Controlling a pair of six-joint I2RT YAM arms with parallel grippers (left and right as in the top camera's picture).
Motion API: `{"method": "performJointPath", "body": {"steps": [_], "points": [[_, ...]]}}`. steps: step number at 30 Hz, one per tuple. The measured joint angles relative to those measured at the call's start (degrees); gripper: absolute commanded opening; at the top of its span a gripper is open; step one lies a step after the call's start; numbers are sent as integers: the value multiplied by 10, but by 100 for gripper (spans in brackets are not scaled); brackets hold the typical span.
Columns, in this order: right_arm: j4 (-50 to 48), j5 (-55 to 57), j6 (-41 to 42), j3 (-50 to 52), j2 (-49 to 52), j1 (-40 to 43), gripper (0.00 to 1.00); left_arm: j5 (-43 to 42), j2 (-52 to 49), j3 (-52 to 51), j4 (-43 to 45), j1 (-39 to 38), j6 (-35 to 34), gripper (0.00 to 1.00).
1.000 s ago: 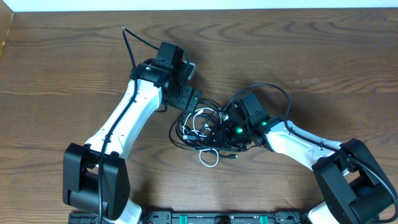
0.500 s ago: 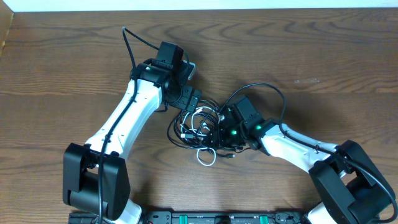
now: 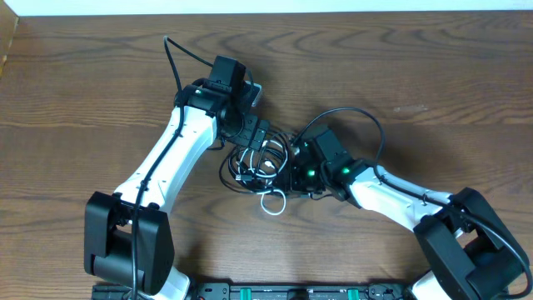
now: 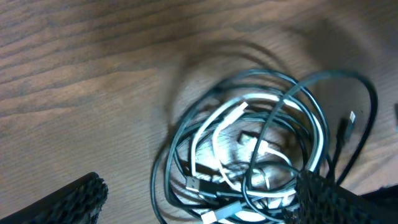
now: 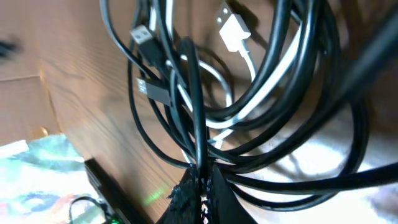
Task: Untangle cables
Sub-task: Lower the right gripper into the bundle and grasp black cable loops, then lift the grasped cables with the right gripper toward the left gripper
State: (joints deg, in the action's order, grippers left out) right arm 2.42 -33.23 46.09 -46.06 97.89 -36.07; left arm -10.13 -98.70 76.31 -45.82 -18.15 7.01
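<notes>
The cables [image 3: 260,165] lie in one knotted heap at the middle of the wooden desk [image 3: 100,83], between the two arms. The left gripper [image 3: 256,132] hangs over the heap's upper edge. In its wrist view the jaws stand wide apart and hold nothing: one finger is low at the left and the other low at the right, with the tangle on the desk between and beyond them. That view shows black coils ringing the white cable [image 4: 242,109], whose small loops sit inside them and are crossed by black strands above and below.

The right gripper [image 3: 293,171] presses into the heap's right side. Its wrist view shows the jaws closed tight, pinching one black cable [image 5: 198,124] that runs straight down into the fingertips [image 5: 189,194]. Several other black strands and a white one sweep across just behind the pinched one and crowd it. A white plug [image 5: 233,28] and a black plug [image 5: 144,34] lie free near the top of that view.

One white loop [image 3: 273,202] sticks out of the heap toward the near edge. A thicker black wire [image 3: 366,118] arcs from the right arm [image 3: 391,193] just beside the heap.
</notes>
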Motion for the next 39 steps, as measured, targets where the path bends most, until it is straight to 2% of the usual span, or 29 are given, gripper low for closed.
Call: {"method": "performJointPath", "body": {"steps": [12, 27, 39], "points": [[-179, -139, -18, -1, -1, 93, 1, 0, 0, 0, 0, 0, 0, 98], [-184, -167, -23, -1, -94, 192, 1, -21, 0, 0, 0, 0, 0, 97], [-193, -189, -52, -1, -132, 206, 1, -157, 0, 0, 30, 0, 22, 98]]}}
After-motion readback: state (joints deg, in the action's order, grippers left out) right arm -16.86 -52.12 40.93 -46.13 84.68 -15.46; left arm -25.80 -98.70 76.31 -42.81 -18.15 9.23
